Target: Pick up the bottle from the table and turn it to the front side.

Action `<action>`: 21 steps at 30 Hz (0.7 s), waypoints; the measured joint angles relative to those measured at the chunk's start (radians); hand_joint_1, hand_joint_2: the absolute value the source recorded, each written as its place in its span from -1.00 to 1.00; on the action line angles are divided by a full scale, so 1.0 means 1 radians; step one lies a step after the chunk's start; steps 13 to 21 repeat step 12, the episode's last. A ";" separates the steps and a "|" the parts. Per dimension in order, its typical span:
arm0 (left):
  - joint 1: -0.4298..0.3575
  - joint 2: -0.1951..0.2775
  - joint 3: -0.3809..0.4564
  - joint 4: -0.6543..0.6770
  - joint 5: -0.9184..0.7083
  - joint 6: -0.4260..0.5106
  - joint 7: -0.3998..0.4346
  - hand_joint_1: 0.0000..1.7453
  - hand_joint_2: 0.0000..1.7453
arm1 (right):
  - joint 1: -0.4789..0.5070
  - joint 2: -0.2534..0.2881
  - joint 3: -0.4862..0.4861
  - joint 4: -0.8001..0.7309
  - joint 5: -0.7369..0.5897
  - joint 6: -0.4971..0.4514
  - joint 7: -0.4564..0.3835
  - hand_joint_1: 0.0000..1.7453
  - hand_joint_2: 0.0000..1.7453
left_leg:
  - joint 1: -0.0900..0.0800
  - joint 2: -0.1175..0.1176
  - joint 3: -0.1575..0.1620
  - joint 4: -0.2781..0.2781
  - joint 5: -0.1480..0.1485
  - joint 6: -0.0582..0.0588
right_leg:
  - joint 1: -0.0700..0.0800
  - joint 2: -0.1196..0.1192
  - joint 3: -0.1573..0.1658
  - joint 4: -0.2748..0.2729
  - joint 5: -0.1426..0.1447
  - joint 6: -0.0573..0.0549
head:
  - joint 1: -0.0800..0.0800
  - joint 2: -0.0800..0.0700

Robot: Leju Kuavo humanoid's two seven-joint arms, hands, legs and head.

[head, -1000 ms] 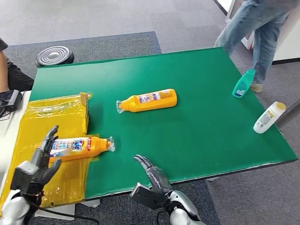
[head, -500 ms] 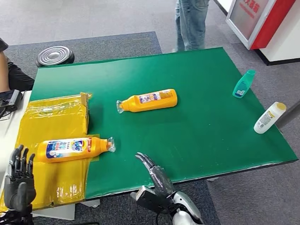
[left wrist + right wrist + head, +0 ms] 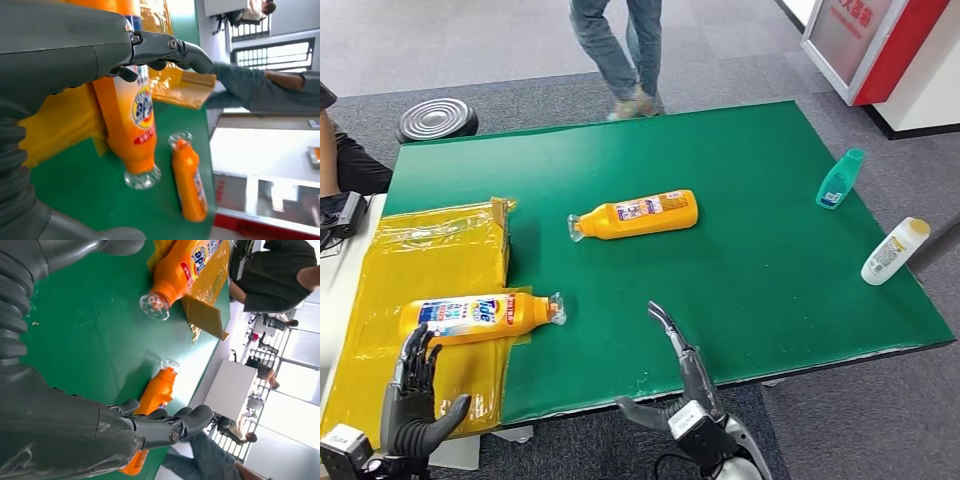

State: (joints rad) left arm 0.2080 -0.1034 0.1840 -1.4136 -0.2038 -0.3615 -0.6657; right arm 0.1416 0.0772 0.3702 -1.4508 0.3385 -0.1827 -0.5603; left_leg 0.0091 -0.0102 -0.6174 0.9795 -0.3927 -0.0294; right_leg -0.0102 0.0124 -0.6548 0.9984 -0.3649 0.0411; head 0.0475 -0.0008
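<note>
An orange bottle (image 3: 478,315) lies on its side on the yellow sheet (image 3: 433,250) at the table's left, its printed label up and its clear cap toward the middle. My left hand (image 3: 414,400) hovers just short of it with fingers apart, holding nothing; the left wrist view has its fingers (image 3: 170,47) above the same bottle (image 3: 130,125). A second orange bottle (image 3: 637,214) lies in the middle of the green table (image 3: 743,280). My right hand (image 3: 682,385) stretches over the front edge, fingers extended and empty. The right wrist view shows both the near bottle (image 3: 177,270) and the middle bottle (image 3: 151,405).
A teal bottle (image 3: 839,178) and a white bottle with a yellow cap (image 3: 893,250) lie near the table's right edge. A person (image 3: 622,40) walks behind the far edge. A black round disc (image 3: 437,120) sits at far left, beside a seated person (image 3: 343,160).
My left hand came off the bottle's base, drew back to the lower left, then edged toward the bottle again. My right hand reached further over the table. The person walked leftward behind the table.
</note>
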 joint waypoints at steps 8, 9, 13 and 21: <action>-0.002 -0.014 -0.010 0.010 0.088 -0.079 0.000 -1.00 1.00 | 0.019 -0.004 -0.021 -0.032 0.011 0.002 -0.004 -1.00 1.00 | 0.000 0.000 0.000 0.000 0.000 0.000 | 0.000 0.000 0.000 0.000 0.000 0.000 | 0.000 0.000; -0.002 -0.015 -0.010 0.012 0.087 -0.079 0.000 -1.00 1.00 | 0.020 -0.004 -0.023 -0.034 0.012 0.002 -0.005 -1.00 1.00 | 0.000 0.000 0.000 0.000 0.000 0.000 | 0.000 0.000 0.000 0.000 0.000 0.000 | 0.000 0.000; -0.004 -0.019 -0.010 0.018 0.080 -0.078 0.000 -1.00 1.00 | 0.021 -0.004 -0.027 -0.038 0.013 0.003 -0.005 -1.00 1.00 | 0.000 0.000 0.000 0.000 0.000 0.000 | 0.000 0.000 0.000 0.000 0.000 0.000 | 0.000 0.000; -0.004 -0.019 -0.010 0.018 0.080 -0.078 0.000 -1.00 1.00 | 0.021 -0.004 -0.027 -0.038 0.013 0.003 -0.005 -1.00 1.00 | 0.000 0.000 0.000 0.000 0.000 0.000 | 0.000 0.000 0.000 0.000 0.000 0.000 | 0.000 0.000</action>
